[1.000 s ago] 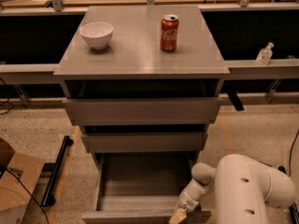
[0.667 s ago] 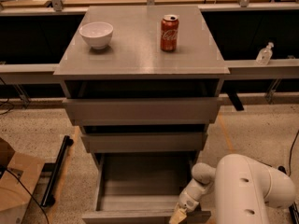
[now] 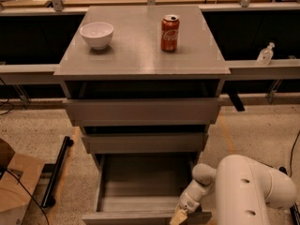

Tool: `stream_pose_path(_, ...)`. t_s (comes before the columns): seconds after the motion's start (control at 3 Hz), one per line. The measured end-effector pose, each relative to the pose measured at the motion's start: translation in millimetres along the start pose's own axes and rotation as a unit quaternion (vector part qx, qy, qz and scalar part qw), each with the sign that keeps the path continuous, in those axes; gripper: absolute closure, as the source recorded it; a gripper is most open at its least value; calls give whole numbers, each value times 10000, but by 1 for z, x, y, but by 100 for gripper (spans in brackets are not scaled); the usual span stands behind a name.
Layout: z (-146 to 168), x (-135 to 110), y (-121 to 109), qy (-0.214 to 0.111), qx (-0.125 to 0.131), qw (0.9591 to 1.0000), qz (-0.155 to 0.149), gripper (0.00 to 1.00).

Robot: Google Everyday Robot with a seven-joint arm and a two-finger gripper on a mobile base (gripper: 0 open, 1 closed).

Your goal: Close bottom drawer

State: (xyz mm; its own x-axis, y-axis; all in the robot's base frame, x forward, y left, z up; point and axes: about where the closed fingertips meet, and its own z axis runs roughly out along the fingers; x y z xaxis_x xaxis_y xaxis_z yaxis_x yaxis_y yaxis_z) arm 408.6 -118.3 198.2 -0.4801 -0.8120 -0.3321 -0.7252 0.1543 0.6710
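The bottom drawer point(image 3: 140, 191) is the lowest of three grey drawers and stands pulled far out, its grey box empty inside. Its flat front panel point(image 3: 126, 217) runs along the lower edge of the view. My gripper point(image 3: 178, 216) is at the right end of that front panel, low in the view, with its tan tip against the panel's top edge. The white arm point(image 3: 248, 191) fills the lower right corner. The two drawers above are nearly shut.
A white bowl point(image 3: 97, 34) and a red soda can point(image 3: 169, 33) stand on the grey cabinet top point(image 3: 140, 55). A cardboard box point(image 3: 16, 186) and a black bar point(image 3: 56, 172) lie on the floor at left. A clear bottle point(image 3: 265, 54) rests on the right ledge.
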Motion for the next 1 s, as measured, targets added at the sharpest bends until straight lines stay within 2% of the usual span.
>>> stream_pose_path(1.0, 3, 0, 1, 4, -25, 10000, 2, 12)
